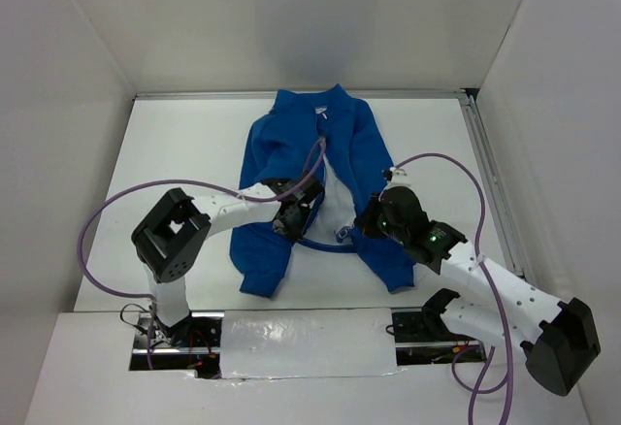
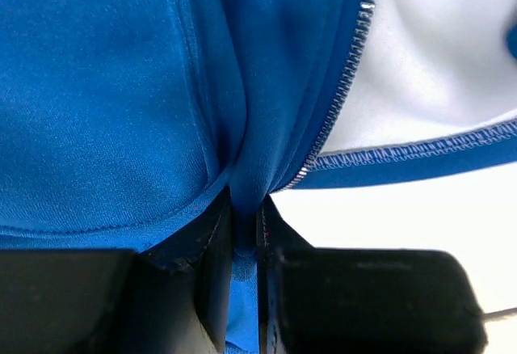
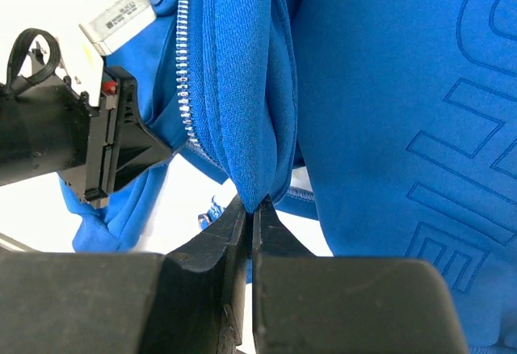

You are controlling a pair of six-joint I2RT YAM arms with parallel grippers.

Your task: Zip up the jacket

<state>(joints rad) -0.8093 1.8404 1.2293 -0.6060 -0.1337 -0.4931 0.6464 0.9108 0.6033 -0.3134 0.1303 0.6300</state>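
The bright blue soft long-sleeved jacket [image 1: 361,144] lay in the middle of the white table [image 1: 175,153]; its collar was at the far side and its bottom edge was near the two arms; the front was open, and the two blue halves lay a little apart near the bottom.

The left claw [image 1: 291,219] was down on the half at the left side of the top view, low on the front edge; in the left wrist view its two black fingers [image 2: 206,281] were nearly together and held a fold of blue cloth pinched between them; the silver zipper teeth [image 2: 349,71] ran just beside that fold, on its right; past them showed the pale inside cloth [image 2: 428,55] with a blue stitched hem [image 2: 420,164] under it.

The right claw [image 1: 372,219] held up the other half, low on its front edge too; in the right wrist view it was squeezed tight on a fold of blue cloth that stood up from its tips; the other row of zipper teeth [image 3: 184,71] ran just to the left of that fold; the left claw showed further left, black and close by; big letter shapes [image 3: 452,168] were pressed into the blue cloth on the right.

A purple cable [image 1: 437,156] looped out from each arm.
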